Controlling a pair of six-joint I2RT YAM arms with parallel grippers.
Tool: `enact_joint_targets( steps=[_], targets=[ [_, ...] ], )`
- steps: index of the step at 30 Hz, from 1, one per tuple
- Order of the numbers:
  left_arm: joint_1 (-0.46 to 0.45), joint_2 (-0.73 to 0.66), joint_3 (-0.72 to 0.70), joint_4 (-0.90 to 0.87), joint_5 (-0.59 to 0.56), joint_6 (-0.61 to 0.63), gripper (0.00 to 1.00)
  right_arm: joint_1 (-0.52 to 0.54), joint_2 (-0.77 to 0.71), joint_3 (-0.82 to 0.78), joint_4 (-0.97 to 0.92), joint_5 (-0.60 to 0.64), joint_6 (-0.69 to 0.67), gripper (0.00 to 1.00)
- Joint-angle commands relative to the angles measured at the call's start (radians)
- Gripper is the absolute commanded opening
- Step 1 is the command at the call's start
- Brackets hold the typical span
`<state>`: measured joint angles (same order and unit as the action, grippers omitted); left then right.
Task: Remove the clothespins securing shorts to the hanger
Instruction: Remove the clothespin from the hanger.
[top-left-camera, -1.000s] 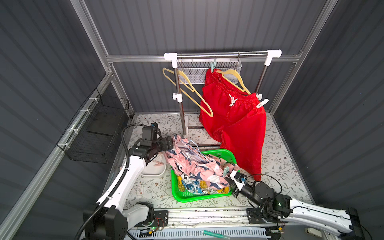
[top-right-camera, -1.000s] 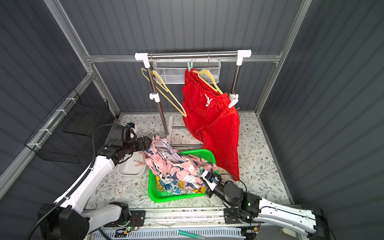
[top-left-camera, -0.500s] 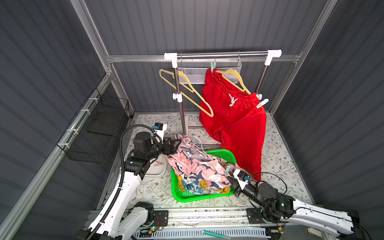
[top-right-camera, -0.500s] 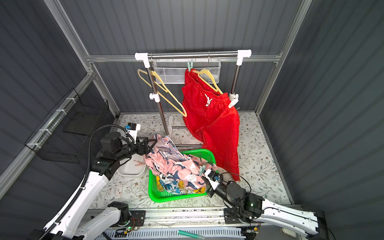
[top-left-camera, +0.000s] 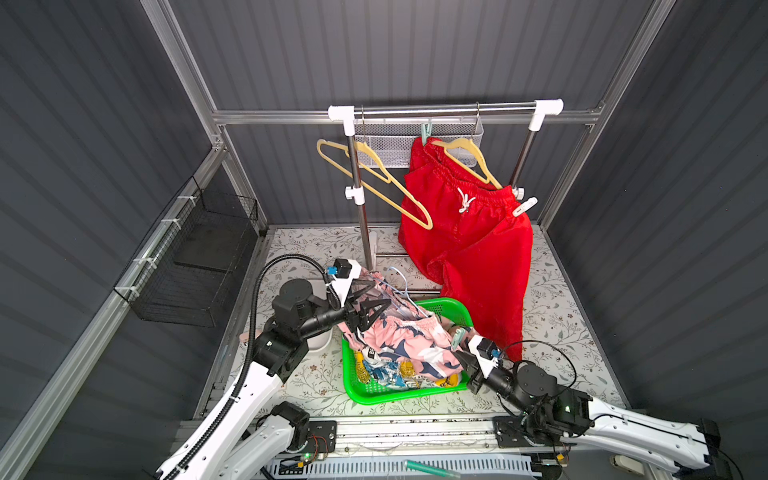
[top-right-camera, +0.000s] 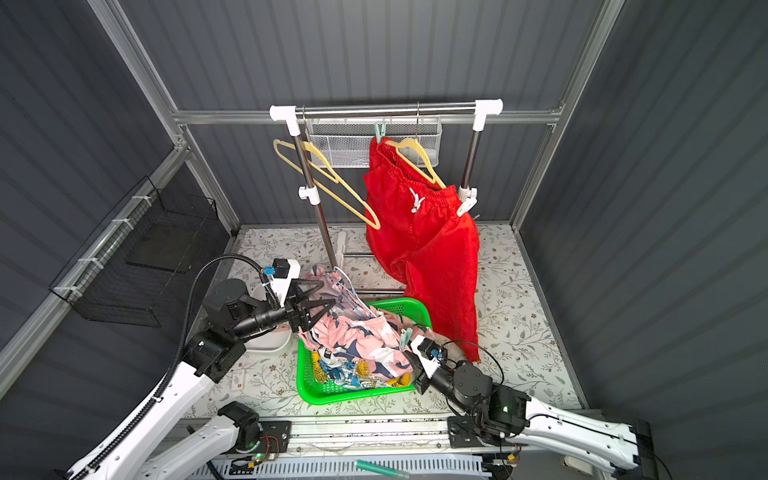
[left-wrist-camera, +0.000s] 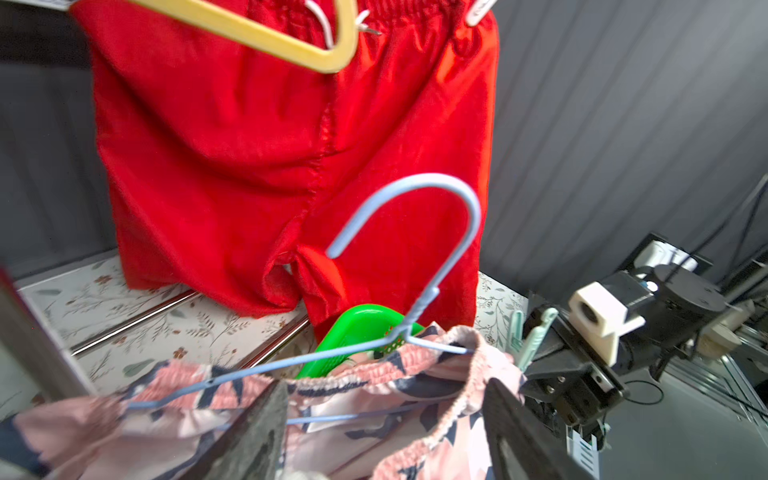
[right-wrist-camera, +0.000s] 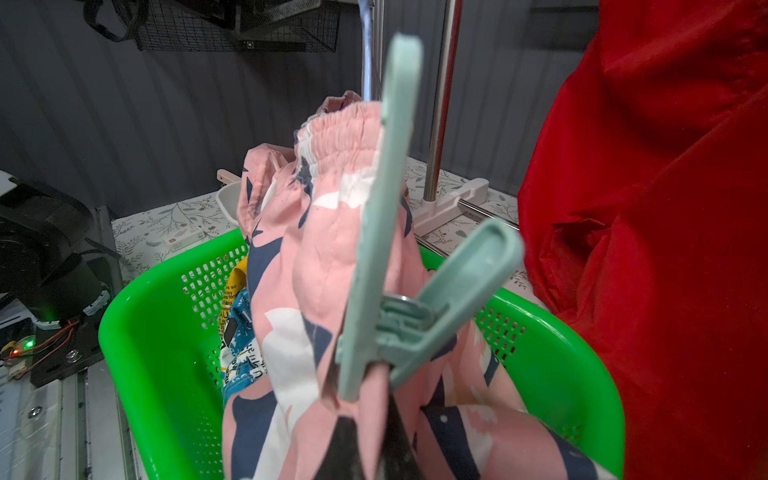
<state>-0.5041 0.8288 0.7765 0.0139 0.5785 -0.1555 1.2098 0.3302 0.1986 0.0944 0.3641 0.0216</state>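
In both top views your left end effector straddles the pink shorts, released. The left wrist view shows their blue hanger close. Only the right wrist view makes plain the right end effector grasping the shorts beside a mint clothespin.

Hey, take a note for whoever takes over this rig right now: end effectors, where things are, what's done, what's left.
Left end effector: open, at the pink shorts on the blue hanger, over the green basket.
Right end effector: shut on those shorts beside a mint clothespin.
Done: printed white shorts lie in the basket.
To do: red shorts hang pegged, mint peg, white peg.
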Motion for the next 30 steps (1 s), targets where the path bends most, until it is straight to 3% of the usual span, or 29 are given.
enact_joint_targets(
  steps=[1,8,18,21,30],
  targets=[
    [-0.036,0.006,-0.029,0.092,-0.051,0.033,0.71,0.001,-0.005,0.036,0.026,0.010,0.014,0.00],
    [-0.147,0.098,-0.022,0.181,-0.160,0.092,0.64,0.002,-0.001,0.041,0.022,0.008,0.012,0.00],
    [-0.227,0.192,0.003,0.260,-0.242,0.099,0.57,0.001,0.023,0.047,0.034,0.009,0.000,0.00],
    [-0.237,0.200,0.009,0.264,-0.311,0.099,0.49,0.001,0.036,0.047,0.041,0.010,-0.002,0.00],
    [-0.239,0.211,0.033,0.236,-0.362,0.073,0.24,0.001,0.040,0.048,0.030,0.012,0.008,0.00]
  ],
)
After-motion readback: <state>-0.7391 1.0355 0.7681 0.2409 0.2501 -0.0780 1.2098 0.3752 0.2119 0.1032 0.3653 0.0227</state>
